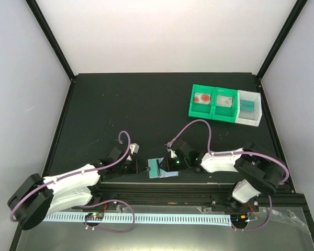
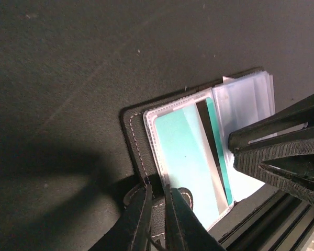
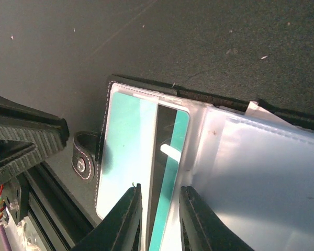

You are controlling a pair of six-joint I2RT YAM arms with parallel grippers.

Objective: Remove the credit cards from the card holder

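card holder (image 1: 163, 168) lies open flat on the surface (image 1: 146, 104), long axis left-right. left pincer (image 2: 158, 194) just above its strap (image 2: 184, 198). right pincer (image 3: 160, 191) narrow over teal credit card (image 3: 126, 138), grip unclear.

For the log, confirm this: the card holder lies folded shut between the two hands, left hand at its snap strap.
Not quite: the card holder lies open, not folded shut, a teal card showing in its clear sleeve; see the left wrist view. It does lie between the right hand and the left hand, which is at its snap strap.
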